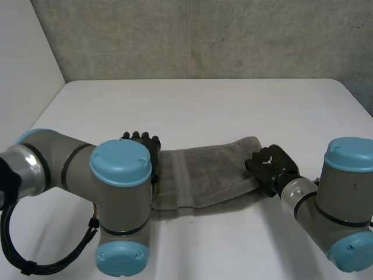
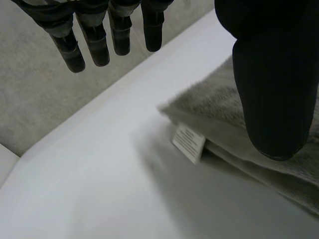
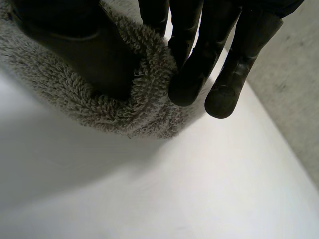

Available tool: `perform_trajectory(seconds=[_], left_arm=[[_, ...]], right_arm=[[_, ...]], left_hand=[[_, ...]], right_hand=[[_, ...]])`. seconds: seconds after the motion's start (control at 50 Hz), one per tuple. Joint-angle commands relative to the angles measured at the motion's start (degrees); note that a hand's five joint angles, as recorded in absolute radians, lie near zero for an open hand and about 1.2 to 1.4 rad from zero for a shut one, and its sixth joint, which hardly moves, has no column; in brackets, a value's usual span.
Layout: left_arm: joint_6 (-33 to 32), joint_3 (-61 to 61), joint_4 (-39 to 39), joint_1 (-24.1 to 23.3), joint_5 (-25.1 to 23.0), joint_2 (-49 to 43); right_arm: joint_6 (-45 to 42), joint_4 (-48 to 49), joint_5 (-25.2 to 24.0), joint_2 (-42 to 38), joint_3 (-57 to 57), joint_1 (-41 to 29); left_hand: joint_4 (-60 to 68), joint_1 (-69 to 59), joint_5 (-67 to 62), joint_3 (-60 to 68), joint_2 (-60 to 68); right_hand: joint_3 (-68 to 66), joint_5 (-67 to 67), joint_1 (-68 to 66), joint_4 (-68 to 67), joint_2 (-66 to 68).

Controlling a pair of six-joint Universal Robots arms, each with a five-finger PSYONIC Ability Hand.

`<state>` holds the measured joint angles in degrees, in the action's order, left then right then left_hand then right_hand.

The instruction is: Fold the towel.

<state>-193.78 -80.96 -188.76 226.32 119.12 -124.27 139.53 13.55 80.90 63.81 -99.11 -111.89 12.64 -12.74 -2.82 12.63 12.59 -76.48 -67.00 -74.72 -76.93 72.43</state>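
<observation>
The grey towel (image 1: pixel 210 175) lies folded into a long strip across the near part of the white counter (image 1: pixel 221 105). It stretches between the two hands, and a paler band crosses it near its left end. The right hand (image 1: pixel 269 166) is at the towel's right end. In its wrist view the terry edge is bunched and pinched between the thumb (image 3: pixel 75 45) and the curled fingers (image 3: pixel 192 74). The left hand (image 1: pixel 143 143) is at the towel's left end, slack and holding nothing. Its straight fingers hang past the towel's corner over bare counter, and its thumb sits over the top layer; I cannot tell whether it touches. A white label (image 2: pixel 189 142) sticks out from the towel's edge beside that thumb.
</observation>
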Motion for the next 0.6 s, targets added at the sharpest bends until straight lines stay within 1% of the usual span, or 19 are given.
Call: perform_trajectory(seconds=[0.02, 0.08, 0.12, 0.14, 0.18, 0.2, 0.24, 0.3, 0.34, 0.36, 0.4, 0.46, 0.48, 0.5, 0.52, 0.54, 0.56, 0.58, 0.6], left_arm=[[0.77, -3.75, 0.06, 1.57, 0.06, 7.10], [1.30, -5.08, 0.06, 3.34, 0.15, 8.87], [2.44, -7.79, 0.06, 8.32, -0.46, 11.85], [2.44, -7.80, 0.06, 8.35, -0.47, 11.86], [3.58, -10.60, 0.15, 12.98, -0.64, 14.14], [3.59, -10.62, 0.15, 13.00, -0.64, 14.15], [4.29, -12.98, 0.06, 16.24, -1.95, 15.81], [4.38, -14.05, -0.03, 17.66, -3.45, 16.69], [4.73, -16.06, -0.03, 20.99, -7.21, 18.53], [4.73, -16.07, -0.03, 21.00, -7.23, 18.54], [5.52, -17.38, -0.03, 22.32, -10.82, 19.24], [5.78, -17.47, -0.03, 22.32, -12.16, 19.33], [5.96, -17.39, -0.03, 22.32, -13.11, 19.33], [6.05, -17.04, -0.03, 22.32, -13.56, 19.33], [6.05, -17.03, -0.03, 22.32, -13.56, 19.33], [6.14, -16.51, -0.03, 22.23, -13.74, 19.33], [6.05, -16.07, -0.20, 22.15, -13.82, 19.42], [6.05, -16.07, -0.20, 22.15, -13.83, 19.42], [6.05, -15.20, -0.20, 21.71, -13.83, 19.33]], right_arm=[[-8.91, 0.34, -0.57, 1.67, 5.92, -5.41], [-9.81, 0.34, -1.01, 1.23, 8.58, -9.22], [-10.24, 0.52, -1.97, -1.21, 13.74, -15.43], [-10.24, 0.52, -1.98, -1.23, 13.76, -15.46], [-10.51, -0.18, -4.42, -5.25, 18.84, -20.62], [-10.51, -0.19, -4.44, -5.27, 18.86, -20.65], [-11.82, -0.71, -8.02, -9.56, 21.84, -26.24], [-13.41, -1.07, -9.18, -11.95, 22.64, -28.29], [-17.87, -3.86, -9.97, -15.80, 23.61, -30.40], [-17.89, -3.88, -9.97, -15.82, 23.61, -30.40], [-22.09, -7.03, -9.36, -16.61, 23.87, -30.58], [-22.46, -7.66, -9.45, -15.64, 23.52, -30.23], [-21.33, -7.05, -9.27, -14.17, 23.17, -30.05], [-18.62, -5.74, -9.18, -12.32, 22.65, -29.88], [-18.59, -5.72, -9.18, -12.30, 22.64, -29.88], [-14.42, -3.72, -9.01, -10.22, 21.68, -29.44], [-8.98, -1.79, -8.57, -7.76, 20.20, -28.13], [-8.93, -1.77, -8.57, -7.73, 20.18, -28.12], [-2.75, -0.12, -7.78, -4.95, 18.70, -26.29]], left_hand=[[-0.40, 0.51, 0.59, -0.39, -0.35], [-0.41, 0.51, 0.59, -0.40, -0.36], [-0.91, 1.01, 1.09, -0.90, -0.86], [-0.91, 1.02, 1.10, -0.90, -0.86], [-1.08, 1.18, 1.26, -1.07, -1.03], [-1.08, 1.18, 1.26, -1.07, -1.03], [-1.08, 1.18, 1.26, -1.07, -1.03], [-1.08, 1.18, 1.26, -1.07, -1.03], [-1.08, 1.18, 1.26, -1.07, -1.03], [-1.08, 1.18, 1.26, -1.07, -1.03], [-0.74, 0.85, 0.93, -0.74, -0.69], [-0.74, 0.85, 0.93, -0.73, -0.69], [-0.74, 0.85, 0.93, -0.73, -0.69], [-0.91, 1.01, 1.09, -0.90, -0.86], [-0.91, 1.02, 1.10, -0.90, -0.86], [-0.91, 1.02, 1.10, -0.90, -0.86], [-0.91, 1.02, 1.10, -0.90, -0.86], [-0.91, 1.02, 1.10, -0.90, -0.86], [-0.91, 1.02, 1.10, -0.90, -0.86]], right_hand=[[-3.52, -3.00, -5.28, -3.07, 7.57], [-3.52, -3.00, -5.28, -3.07, 7.57], [-3.52, -3.00, -5.28, -3.07, 7.57], [-3.52, -3.00, -5.28, -3.07, 7.57], [-3.52, -3.00, -5.28, -3.07, 7.57], [-3.52, -3.00, -5.28, -3.07, 7.57], [-3.52, -3.00, -5.28, -3.07, 7.57], [-3.52, -3.00, -5.28, -3.07, 7.57], [-3.52, -3.00, -5.28, -3.07, 7.57], [-3.52, -3.00, -5.28, -3.07, 7.57], [-3.52, -3.00, -5.28, -3.07, 7.57], [-3.52, -3.00, -5.28, -3.07, 7.57], [0.92, 1.44, -0.84, 1.37, 3.13], [20.61, 21.13, 18.85, 21.06, -16.56], [20.81, 21.33, 19.05, 21.26, -16.76], [47.12, 47.64, 45.36, 47.57, -43.07], [66.37, 66.89, 64.61, 66.82, -62.32], [66.48, 67.00, 64.72, 66.93, -62.43], [66.48, 67.00, 64.72, 66.93, -62.43]])
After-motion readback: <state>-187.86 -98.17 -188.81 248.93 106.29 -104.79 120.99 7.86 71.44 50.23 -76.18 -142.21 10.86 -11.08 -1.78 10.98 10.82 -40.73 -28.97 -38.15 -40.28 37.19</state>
